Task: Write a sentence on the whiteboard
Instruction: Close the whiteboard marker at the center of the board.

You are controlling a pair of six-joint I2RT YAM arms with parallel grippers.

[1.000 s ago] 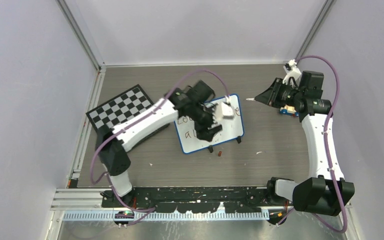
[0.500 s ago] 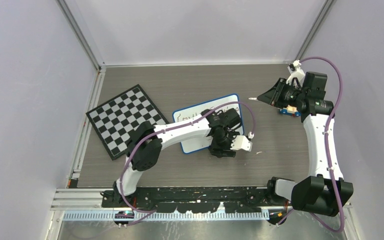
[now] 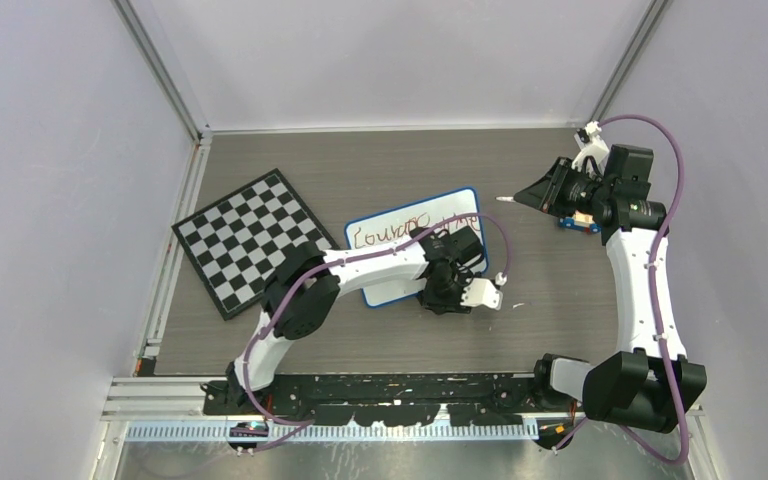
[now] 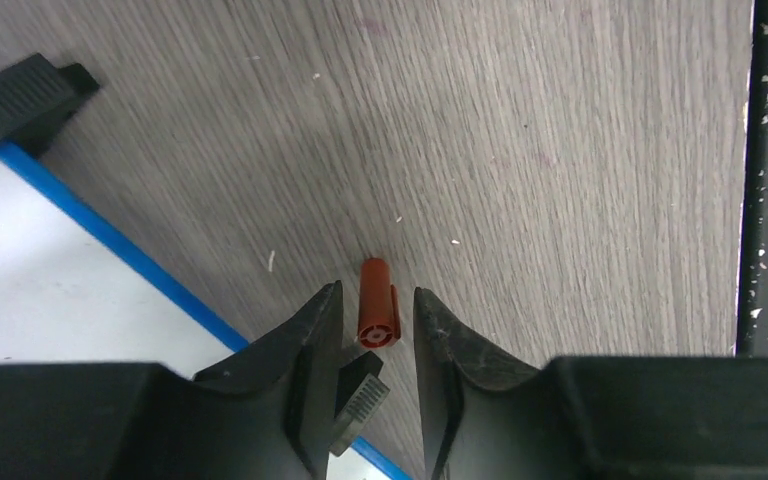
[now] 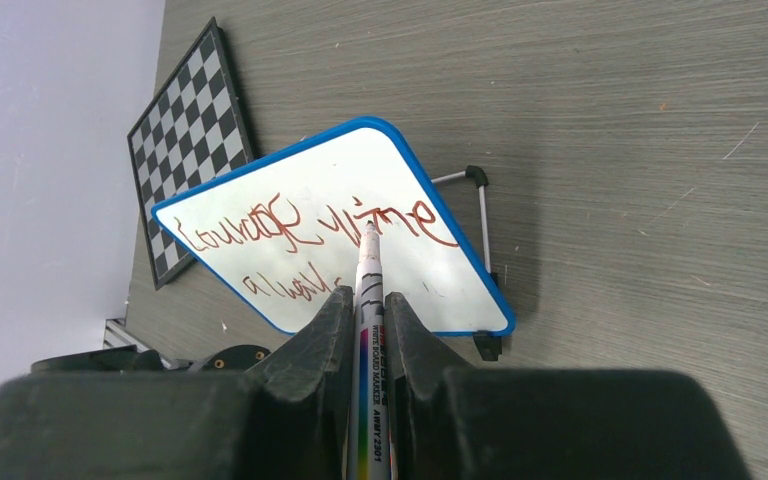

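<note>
left end effector is low over the table, just off the near edge of the whiteboard. its fingers are slightly spread either side of a red-brown marker cap, small gap each side, not pinching it. whiteboard sits mid-table, the sentence in brownish-red over two lines. chessboard just left of it. right end effector is at the far right, clear of the board, pressed tight on a whiteboard marker, uncapped tip aimed at the board.

Left arm low, left pincer seemingly part-open, right pincer raised, clamped (on a marker)
</note>
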